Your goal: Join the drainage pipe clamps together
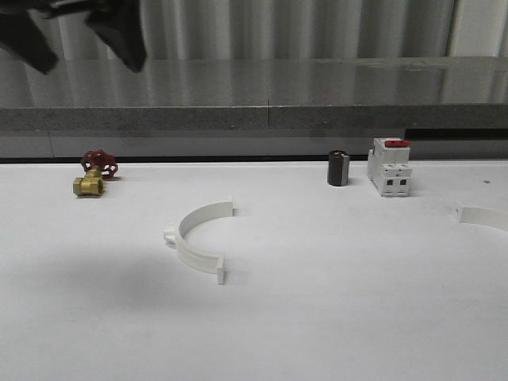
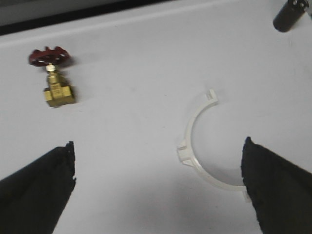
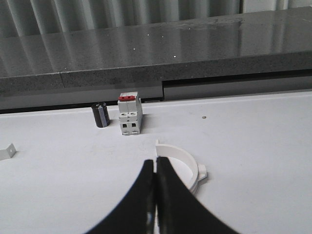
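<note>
Our left gripper (image 2: 158, 187) hangs with fingers spread above one white plastic half-ring clamp (image 1: 200, 239), left of the red-topped white breaker (image 1: 390, 166). Our right gripper (image 3: 155, 170), fingers pressed together on nothing, sits before the other white half-ring clamp (image 3: 183, 161), right of that breaker.

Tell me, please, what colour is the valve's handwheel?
Dark red handwheel on a brass valve body, clearest in the left wrist view.

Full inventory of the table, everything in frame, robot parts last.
drainage pipe clamp halves: 2, white; one centre-left of the table, one at the right edge, apart, not joined
gate valve: 1, brass with red handwheel; far left
small cylinder: 1, dark; far centre-right, beside the breaker
circuit breaker: 1, white with red top; far right
table: 1, white
left gripper: black, open, above the centre-left clamp half
right gripper: black, shut, empty, near the right clamp half
</note>
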`<action>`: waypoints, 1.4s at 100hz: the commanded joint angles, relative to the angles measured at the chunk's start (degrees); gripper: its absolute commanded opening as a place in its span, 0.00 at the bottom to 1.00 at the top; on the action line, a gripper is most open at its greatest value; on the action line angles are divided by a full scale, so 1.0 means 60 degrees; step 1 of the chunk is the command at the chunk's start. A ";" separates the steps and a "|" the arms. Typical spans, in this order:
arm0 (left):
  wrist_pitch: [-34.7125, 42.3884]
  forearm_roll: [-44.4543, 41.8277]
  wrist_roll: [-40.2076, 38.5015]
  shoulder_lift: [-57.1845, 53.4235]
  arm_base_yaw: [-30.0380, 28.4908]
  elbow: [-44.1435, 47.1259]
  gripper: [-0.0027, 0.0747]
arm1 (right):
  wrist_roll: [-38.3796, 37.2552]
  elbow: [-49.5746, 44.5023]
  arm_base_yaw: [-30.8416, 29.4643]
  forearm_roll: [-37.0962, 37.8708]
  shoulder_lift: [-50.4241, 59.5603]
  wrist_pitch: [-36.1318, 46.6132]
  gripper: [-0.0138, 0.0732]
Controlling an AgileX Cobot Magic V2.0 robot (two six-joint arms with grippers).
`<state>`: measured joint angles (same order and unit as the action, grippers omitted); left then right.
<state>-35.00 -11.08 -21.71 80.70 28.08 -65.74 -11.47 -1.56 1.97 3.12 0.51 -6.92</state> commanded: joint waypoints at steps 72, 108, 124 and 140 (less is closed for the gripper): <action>0.1833 0.0056 0.0485 -0.8807 -0.3121 0.6196 0.18 | 0.0057 0.1203 -0.0056 0.0033 -0.0229 -0.0307 0.10; 0.1787 0.0038 0.0485 -0.9089 -0.3121 0.6284 0.01 | -0.0188 0.5403 -0.0056 0.0021 -0.4213 -0.3988 0.10; 0.1787 0.0038 0.0485 -0.9089 -0.3121 0.6284 0.01 | -0.0188 0.6886 -0.0056 0.0021 -0.6217 -0.5203 0.10; 0.1787 0.0038 0.0485 -0.9089 -0.3121 0.6284 0.01 | -0.0188 0.7217 -0.0056 0.0011 -0.7453 -0.5068 0.23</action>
<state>-28.21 -10.97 -18.75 25.81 9.56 -26.45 -12.60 39.26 1.97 3.12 -40.95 -40.18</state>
